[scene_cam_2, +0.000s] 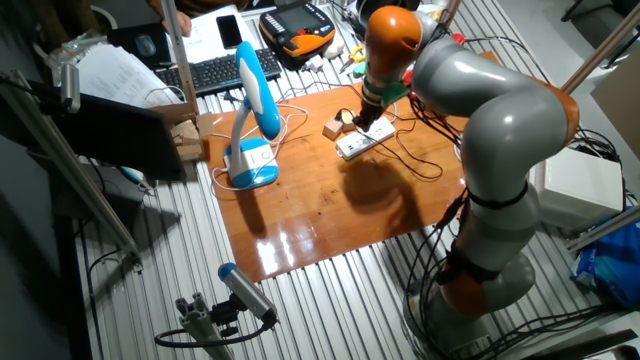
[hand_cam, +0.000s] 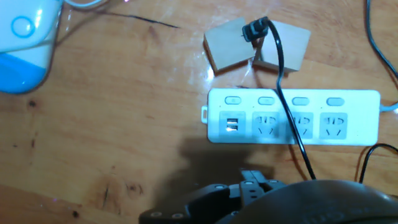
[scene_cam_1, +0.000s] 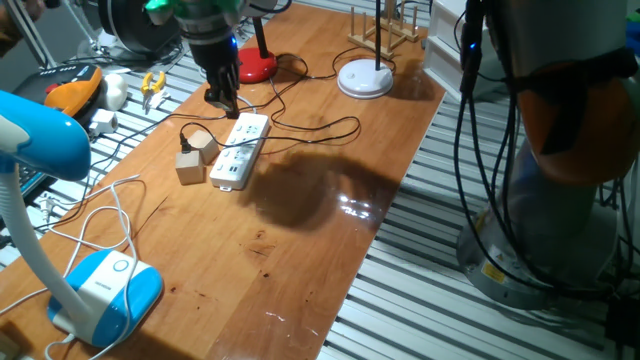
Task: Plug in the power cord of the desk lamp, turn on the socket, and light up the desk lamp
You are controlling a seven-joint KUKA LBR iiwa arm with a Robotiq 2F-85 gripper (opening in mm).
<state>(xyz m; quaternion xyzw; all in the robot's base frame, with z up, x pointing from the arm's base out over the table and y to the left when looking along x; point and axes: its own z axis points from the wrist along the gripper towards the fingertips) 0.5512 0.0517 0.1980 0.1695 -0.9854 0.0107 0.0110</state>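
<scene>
Arm over the power strip, plug resting on the wooden blocks.

The wooden counter (scene_cam_1: 300, 230) carried everything; the grey and orange KUKA arm (scene_cam_2: 480, 110) reached over its middle. A blue and white desk lamp (scene_cam_1: 100, 290) stood at the near left corner in one fixed view, and a white round lamp base (scene_cam_1: 364, 78) and a red one (scene_cam_1: 256, 66) stood toward the far edge. The socket (hand_cam: 292, 116), a long white power strip with a USB port and three outlets, lay near the counter's middle. Two tan wooden blocks (hand_cam: 258, 45) sat just beside it. The power cord (hand_cam: 287, 106) ran across the strip's face, its small black plug (hand_cam: 256, 29) lying on the blocks, in no outlet. The tool (scene_cam_1: 221, 98) hung just above the strip's far end; its jaws stood together.
</scene>
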